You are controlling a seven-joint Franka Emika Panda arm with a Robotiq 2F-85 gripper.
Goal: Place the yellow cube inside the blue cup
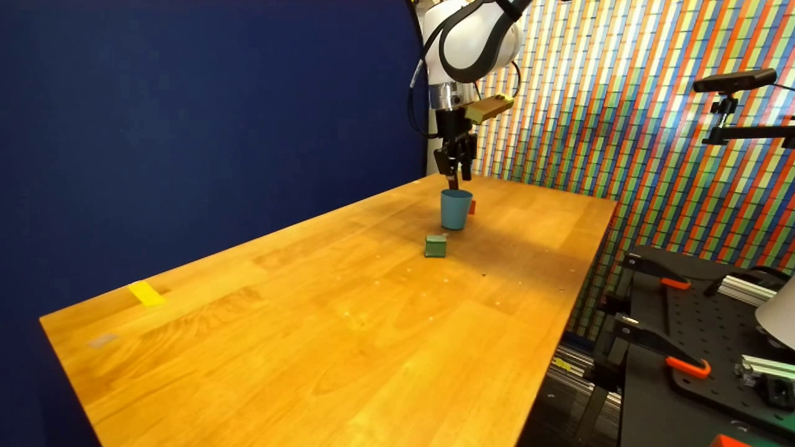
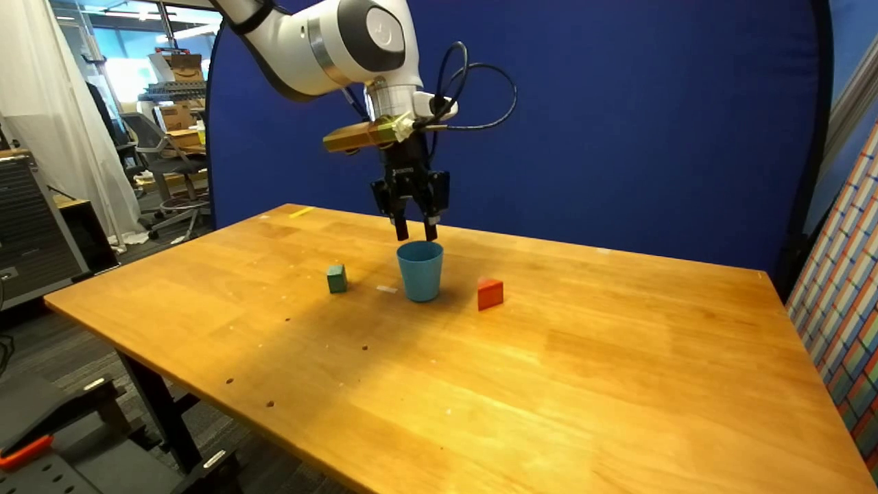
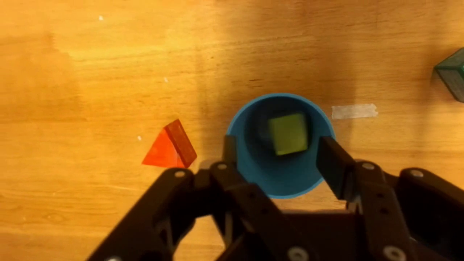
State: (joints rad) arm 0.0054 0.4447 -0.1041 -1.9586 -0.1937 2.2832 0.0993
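The blue cup (image 1: 456, 211) stands upright on the table in both exterior views (image 2: 420, 274). In the wrist view the cup's rim (image 3: 281, 195) is seen from above. The yellow cube (image 3: 289, 134) shows inside the cup's outline in the wrist view, slightly blurred. It is not visible in the exterior views, where the cup's wall hides the inside. My gripper (image 2: 416, 235) is just above the cup's mouth, pointing down. Its fingers are apart with nothing held between them, as the wrist view (image 3: 277, 139) shows.
A dark green cube (image 2: 337, 279) sits on the wooden table (image 2: 617, 357) to one side of the cup. A red-orange wedge block (image 2: 490, 293) sits on the opposite side. A strip of whitish tape (image 3: 354, 111) lies beside the cup.
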